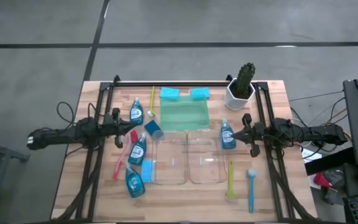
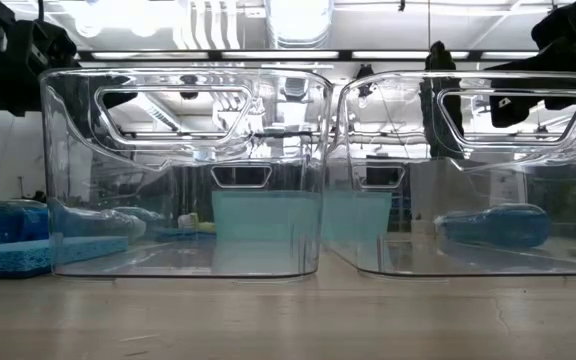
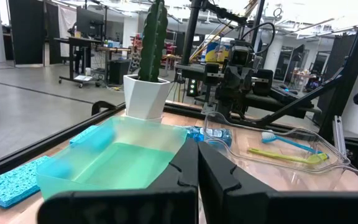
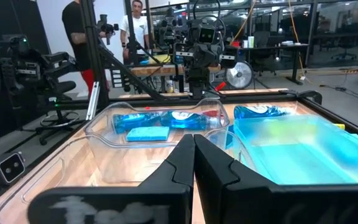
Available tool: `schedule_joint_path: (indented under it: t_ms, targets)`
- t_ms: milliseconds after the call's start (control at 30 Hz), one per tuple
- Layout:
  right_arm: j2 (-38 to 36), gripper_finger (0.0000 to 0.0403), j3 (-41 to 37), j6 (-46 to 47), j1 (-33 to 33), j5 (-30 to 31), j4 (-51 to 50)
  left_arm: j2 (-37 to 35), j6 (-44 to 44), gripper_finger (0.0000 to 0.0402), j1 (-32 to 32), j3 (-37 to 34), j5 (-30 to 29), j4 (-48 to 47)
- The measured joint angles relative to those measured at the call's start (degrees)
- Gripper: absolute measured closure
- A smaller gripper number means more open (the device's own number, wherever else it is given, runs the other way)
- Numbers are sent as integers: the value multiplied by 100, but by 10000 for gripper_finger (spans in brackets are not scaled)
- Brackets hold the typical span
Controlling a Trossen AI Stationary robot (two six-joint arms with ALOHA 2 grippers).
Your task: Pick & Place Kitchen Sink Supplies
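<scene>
Counting bottles: four small clear bottles of blue liquid — one (image 1: 136,113) at the table's left-rear, one (image 1: 137,149) beside the left bin, one (image 1: 134,182) near the front-left, one (image 1: 227,135) just right of the right bin.
Sponges: three blue rectangles — two at the rear, one (image 1: 169,93) and another (image 1: 199,93) just behind the green tray (image 1: 184,114); a third (image 1: 146,169) touching the left bin's outer wall.
Brushes: four — a yellow-green one (image 1: 152,101) at the rear left, a red-pink one (image 1: 124,154) left of the middle bottle, another yellow-green one (image 1: 230,180) and a blue one (image 1: 251,190) at the front-right.
Other blue item: a small flat dark-blue square by the tray's left corner; what it is cannot be told.
Bins: two clear bins, left bin (image 1: 168,158) and right bin (image 1: 207,158), side by side in front of the tray.
Cactus: one, in a white pot (image 1: 239,91), rear-right corner.
Left gripper (image 1: 133,134): fingers pressed together, holding nothing — hovering at the left side, near the rear-left bottle.
Right gripper (image 1: 242,132): fingers pressed together, empty, just right of the bottle by the right bin.
Open room: bare wood along the front edge between the front-left bottle and the front-right brushes.
</scene>
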Motion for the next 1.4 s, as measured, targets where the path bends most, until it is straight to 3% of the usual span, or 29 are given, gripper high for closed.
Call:
schedule_joint_path:
  t_ms: [167,267,367,567,833,933,1133,1400]
  targets:
    - [0,394,0,-83,0,2,2,-2,2,401,-2,-2,0,0]
    - [0,394,0,413,2,46,4,0,0,401,0,0,2,0]
    - [-2,394,0,1579,-1,352,19,-1,1,401,-1,-1,0,0]
    - [-7,394,9,4404,0,383,180,0,0,401,0,-1,1,0]
    - [65,394,7,6100,0,1320,295,-1,1,401,-1,-1,2,0]
    - [180,394,2,7287,-2,1875,434,-2,1,401,-2,-2,0,0]
    - [639,367,281,7649,-2,1967,550,-1,1,401,0,-1,0,2]
    - [1832,294,856,7368,-26,2118,455,0,2,401,-1,-2,0,4]
